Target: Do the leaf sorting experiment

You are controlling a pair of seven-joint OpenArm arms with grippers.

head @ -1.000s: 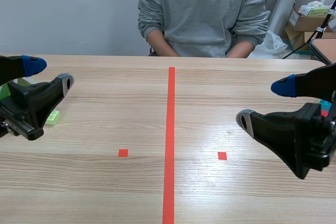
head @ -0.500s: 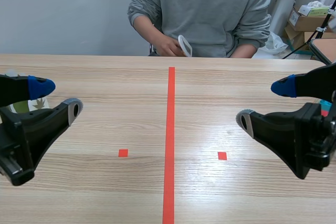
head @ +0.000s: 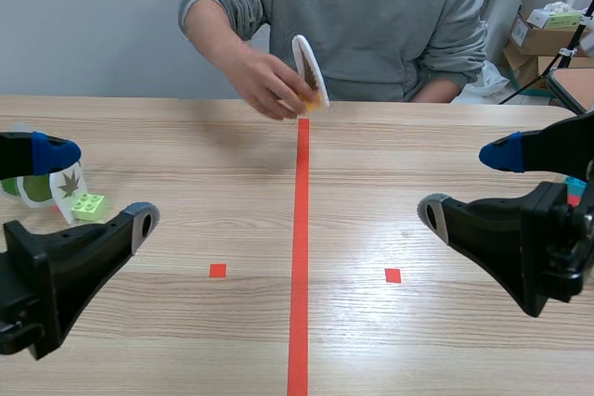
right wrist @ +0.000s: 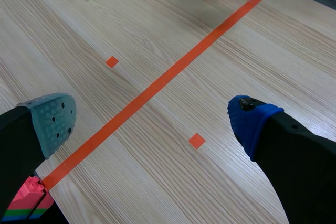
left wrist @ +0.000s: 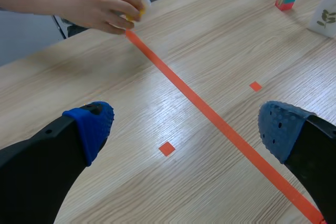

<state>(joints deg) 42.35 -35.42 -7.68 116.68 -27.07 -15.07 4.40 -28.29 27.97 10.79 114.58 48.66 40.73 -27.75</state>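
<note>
The sorting round appears to be at its hand-over stage. A person's hand [head: 269, 85] holds a thin white oval card printed with a brown leaf [head: 309, 71], fixed in a small yellow plastic brick, tilted just above the far end of the orange-red tape line [head: 299, 257]. It is not yet set down on the pale wood-grain table [head: 418, 136].

The left gripper [head: 97, 187] hangs low at the near left with its fingers spread wide and nothing between them. The right gripper [head: 468, 183] is likewise released at the near right.

At the far left, beside the left gripper, stands a white leaf card on a lime-green studded brick [head: 88, 206].

The next move probably calls for waiting until the hand lets go, then judging which side this leaf belongs to. The card looks stiff but slim, so the blocky brick base should give the pads a surer hold.
</note>
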